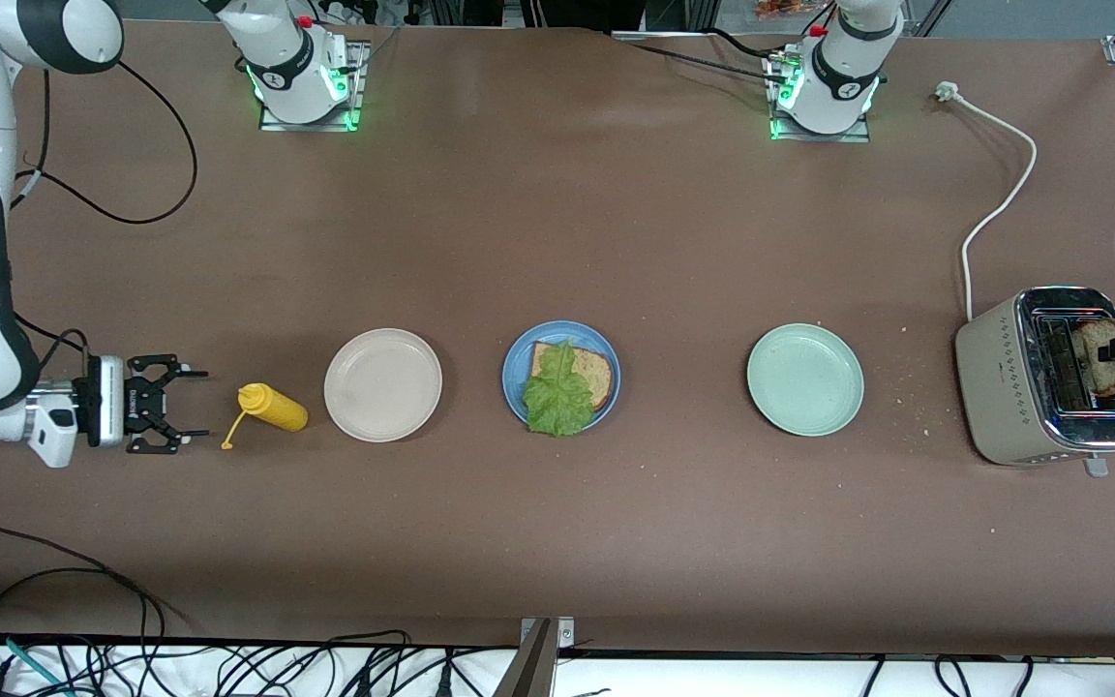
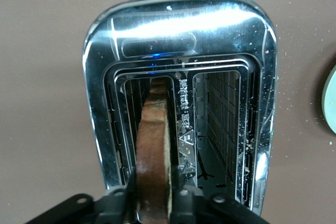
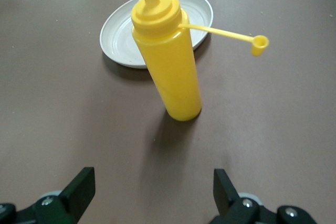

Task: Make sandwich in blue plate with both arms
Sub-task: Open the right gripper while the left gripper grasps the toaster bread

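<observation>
Between left end effector (image 2: 152,203) fingers: bread slice (image 2: 153,150), in toaster (image 2: 105,103).

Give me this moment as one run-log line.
left gripper: shut on bread slice in toaster | right gripper: open, facing yellow bottle | blue plate: bread, lettuce

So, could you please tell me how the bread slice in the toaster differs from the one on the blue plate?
The slice in the toaster stands on edge in a slot of the toaster, pinched by the left gripper; the slice on the blue plate lies flat. The plated slice is partly covered by a lettuce leaf; the toaster slice is bare. Both are brown with darker crust.
</observation>
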Controlling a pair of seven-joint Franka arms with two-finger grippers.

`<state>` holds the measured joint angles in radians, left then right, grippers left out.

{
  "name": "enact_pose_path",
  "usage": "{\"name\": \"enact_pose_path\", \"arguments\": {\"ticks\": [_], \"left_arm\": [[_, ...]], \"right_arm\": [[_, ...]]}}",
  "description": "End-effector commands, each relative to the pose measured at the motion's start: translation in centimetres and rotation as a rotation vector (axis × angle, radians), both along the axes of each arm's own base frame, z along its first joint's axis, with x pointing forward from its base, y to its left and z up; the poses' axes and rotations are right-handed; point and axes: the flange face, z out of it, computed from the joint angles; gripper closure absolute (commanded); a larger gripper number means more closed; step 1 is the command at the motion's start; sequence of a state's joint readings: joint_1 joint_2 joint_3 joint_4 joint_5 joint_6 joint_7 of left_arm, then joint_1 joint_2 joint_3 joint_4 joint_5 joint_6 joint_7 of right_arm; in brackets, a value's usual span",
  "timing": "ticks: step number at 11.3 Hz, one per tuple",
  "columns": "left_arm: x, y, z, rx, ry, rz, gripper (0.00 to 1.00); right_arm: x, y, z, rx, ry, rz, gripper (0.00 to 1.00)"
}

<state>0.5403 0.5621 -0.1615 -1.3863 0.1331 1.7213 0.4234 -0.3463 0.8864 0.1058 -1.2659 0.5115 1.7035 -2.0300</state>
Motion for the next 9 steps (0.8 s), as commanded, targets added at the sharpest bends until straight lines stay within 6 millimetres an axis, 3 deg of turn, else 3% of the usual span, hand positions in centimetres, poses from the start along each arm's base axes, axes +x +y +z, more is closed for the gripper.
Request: {"name": "enact_pose_path", "arguments": {"ticks": [1, 3, 6, 9], "left_arm": [[-0.3, 0.2, 1.7, 0.01, 0.027, -0.013, 1.0], [-1.2, -0.1, 3.8, 0.004, 0.053, -0.007, 1.0], [-1.3, -0.7, 9.9, 0.021, 0.028, -0.01, 0.98], [-1.0, -3.9, 13.6, -0.003, 0.034, -0.063, 0.99]], "right_arm": [[-0.6, -1.7, 4.4, -0.103, 0.052, -0.082, 0.0], [-0.8, -0.9, 8.0, -0.206, 0.103, -0.157, 0.0], [-1.7, 2.2, 13.8, -0.365, 0.197, -0.322, 0.0], [-2.2, 5.2, 18.0, -0.467, 0.245, -0.47, 0.0]]}}
